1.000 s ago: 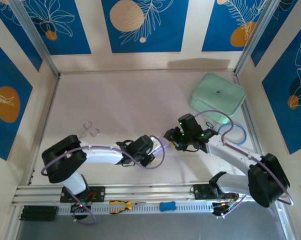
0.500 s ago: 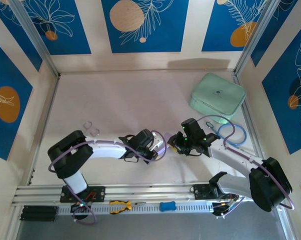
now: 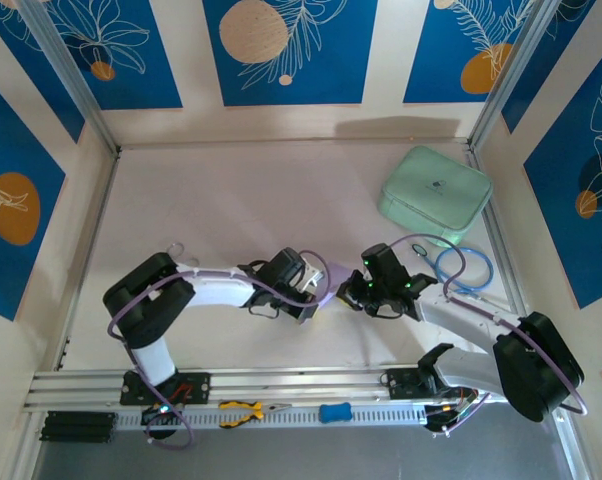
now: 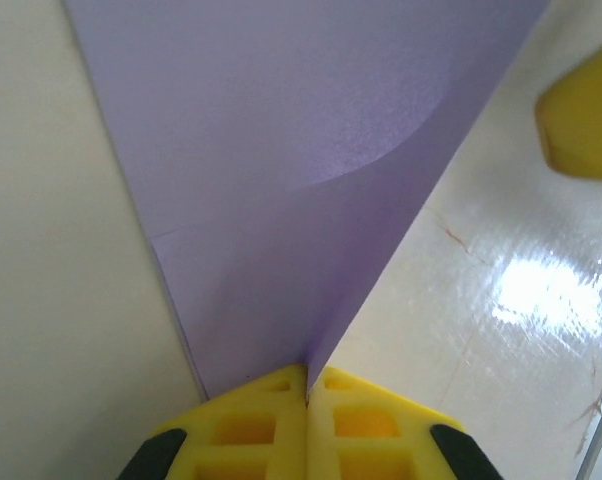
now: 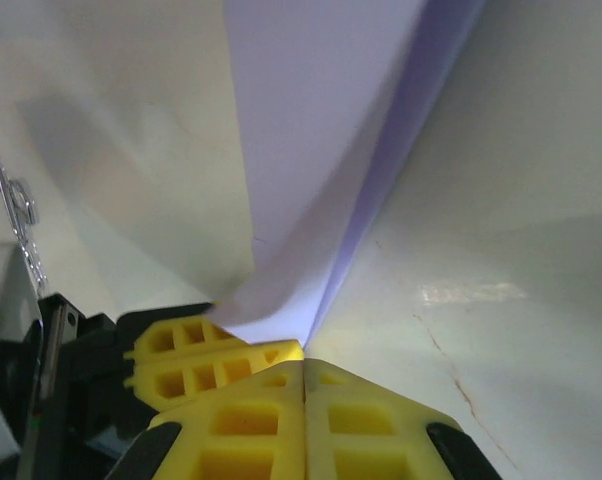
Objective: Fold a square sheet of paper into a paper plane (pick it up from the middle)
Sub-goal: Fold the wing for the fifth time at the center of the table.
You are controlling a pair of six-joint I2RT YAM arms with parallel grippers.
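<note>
Whereas a second ago the right gripper [image 3: 351, 292] stood open and closer to the mint-green case [image 3: 436, 190], its yellow fingers [image 5: 241, 420] are now pressed together, and the folded edge of the lavender paper sheet [image 5: 321, 120] runs down into their seam. It has drawn a little further from the case, toward the near side of the table. The left gripper [image 3: 313, 297] has swung toward the case from its earlier spot and now sits just beside the right one. Its jaws are closed on the sheet as before, and its wrist view shows the two lavender flaps [image 4: 311, 150] meeting at a crease between the pads [image 4: 251, 425]. From above, the sheet [image 3: 326, 285] shows as a small pale patch between the two grippers, well apart from the case on its near-left side. With the left arm's shift, its upper link now covers most of the scissors that lay in plain sight earlier.
</note>
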